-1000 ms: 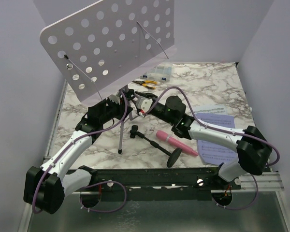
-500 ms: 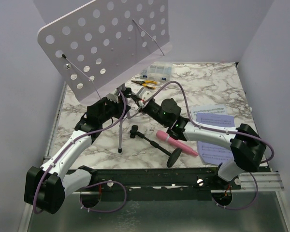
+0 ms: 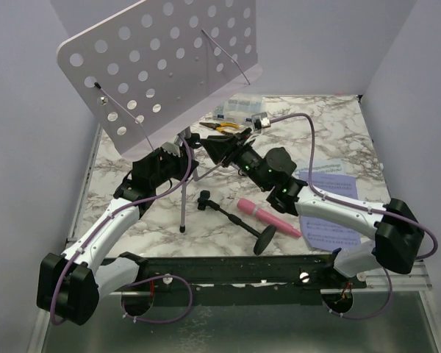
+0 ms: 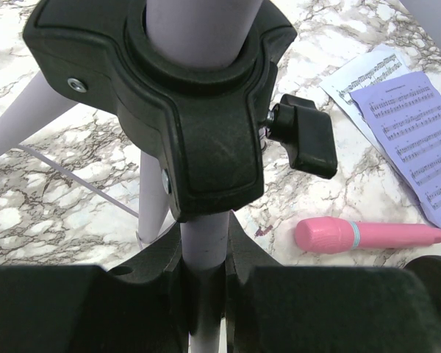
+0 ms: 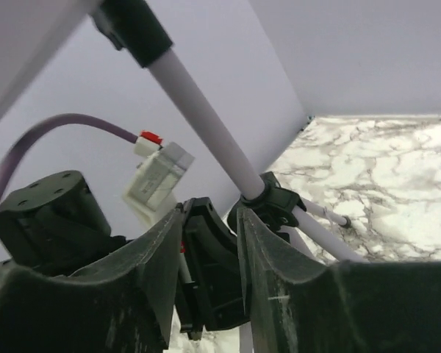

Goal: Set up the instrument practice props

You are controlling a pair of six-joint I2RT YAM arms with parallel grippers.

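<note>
The lilac perforated music-stand plate (image 3: 162, 66) stood tilted high over the rear left of the marble worktop (image 3: 338, 132), carried on its tripod (image 4: 198, 125), whose lilac legs were spread and reached down to the surface. The left gripper (image 4: 203, 254) was closed around the tripod's lilac centre tube just under the black hub, with the hub's black clamp knob (image 4: 303, 141) sticking out to one side. The right gripper (image 5: 210, 224) was raised just beside the tripod's upper pole, its fingers a narrow gap apart with nothing clamped between them. The pink toy microphone (image 3: 268, 218) lay on its side on the worktop between the two arms, beside the black stand (image 3: 231, 215), which also lay flat with its round base near the front edge. The lavender sheet-music page (image 3: 331, 182) lay flat on the right, partly under the right arm, overlapping the white page (image 4: 360, 73). A clear compartment box (image 3: 241, 110) and yellow-handled pliers (image 3: 224, 126) sat at the back.
</note>
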